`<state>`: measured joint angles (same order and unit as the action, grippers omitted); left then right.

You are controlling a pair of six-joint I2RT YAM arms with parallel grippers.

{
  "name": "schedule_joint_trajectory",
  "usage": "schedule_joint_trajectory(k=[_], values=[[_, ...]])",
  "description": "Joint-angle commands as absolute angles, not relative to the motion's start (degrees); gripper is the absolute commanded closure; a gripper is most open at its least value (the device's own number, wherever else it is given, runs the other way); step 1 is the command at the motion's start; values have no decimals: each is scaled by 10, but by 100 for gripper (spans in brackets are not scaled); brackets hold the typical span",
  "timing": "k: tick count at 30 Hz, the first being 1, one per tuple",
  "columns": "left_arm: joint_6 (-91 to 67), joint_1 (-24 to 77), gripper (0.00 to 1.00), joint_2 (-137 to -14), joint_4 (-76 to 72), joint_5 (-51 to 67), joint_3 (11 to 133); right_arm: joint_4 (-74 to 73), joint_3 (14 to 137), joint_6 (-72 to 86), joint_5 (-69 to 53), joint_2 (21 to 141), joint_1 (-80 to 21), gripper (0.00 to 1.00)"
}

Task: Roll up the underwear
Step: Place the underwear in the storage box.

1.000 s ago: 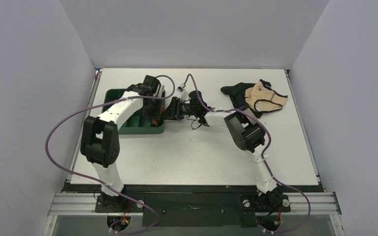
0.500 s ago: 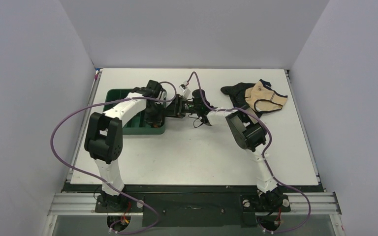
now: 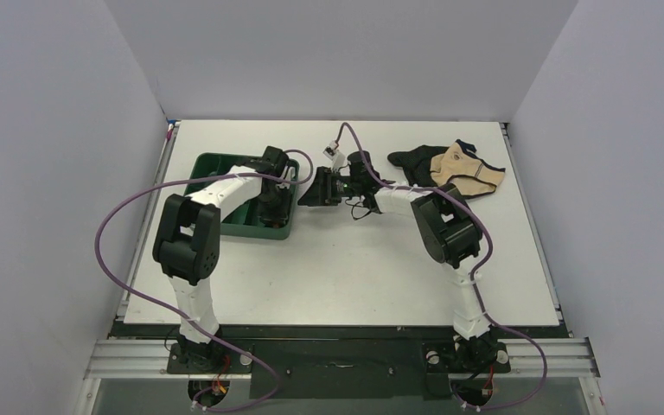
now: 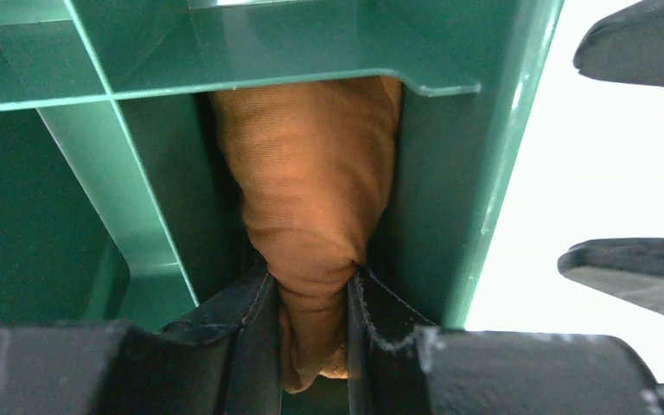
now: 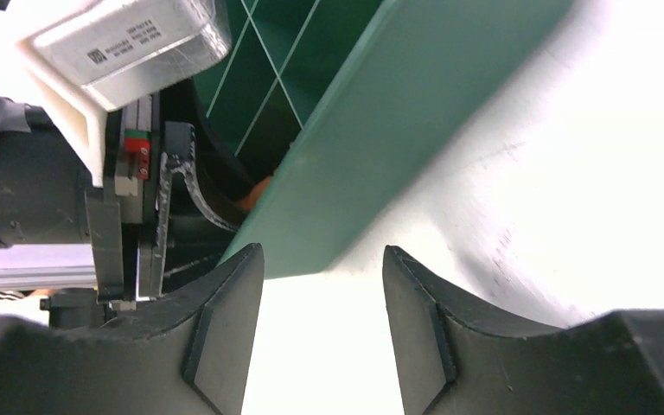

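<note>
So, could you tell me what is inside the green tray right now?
The rolled underwear, pinched by the left gripper, sits in one compartment. Its far end is hidden under a tray ledge.

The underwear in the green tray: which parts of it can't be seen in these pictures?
- Left wrist view: the underwear is a bunched roll pinched in the left gripper; its near end shows between the gripper's fingers, and no waistband shows.
- Top external view: the left arm hides it inside the green tray.
- Right wrist view: the tray wall hides all but an orange sliver.
</note>
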<state>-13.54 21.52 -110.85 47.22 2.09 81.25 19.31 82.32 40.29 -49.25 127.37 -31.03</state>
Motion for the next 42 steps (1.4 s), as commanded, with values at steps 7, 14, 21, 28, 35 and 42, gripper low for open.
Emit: schedule_joint_trajectory(k=[7, 14, 21, 28, 35, 42], values=[[-112, 217, 70, -1096, 444, 8, 805, 93, 815, 276, -500, 1194, -281, 51], [-103, 216, 46, -1069, 442, -6, 813, 56, 822, 240, -494, 1181, -272, 51], [-97, 216, 43, -1065, 449, -15, 818, 39, 826, 229, -491, 1176, -269, 51], [-85, 216, 43, -1048, 450, -14, 800, 20, 832, 214, -494, 1178, -266, 51], [-76, 216, 42, -1017, 448, -14, 796, 5, 840, 195, -494, 1170, -254, 51], [-67, 214, 39, -990, 448, -23, 797, -29, 853, 174, -492, 1157, -240, 50]])
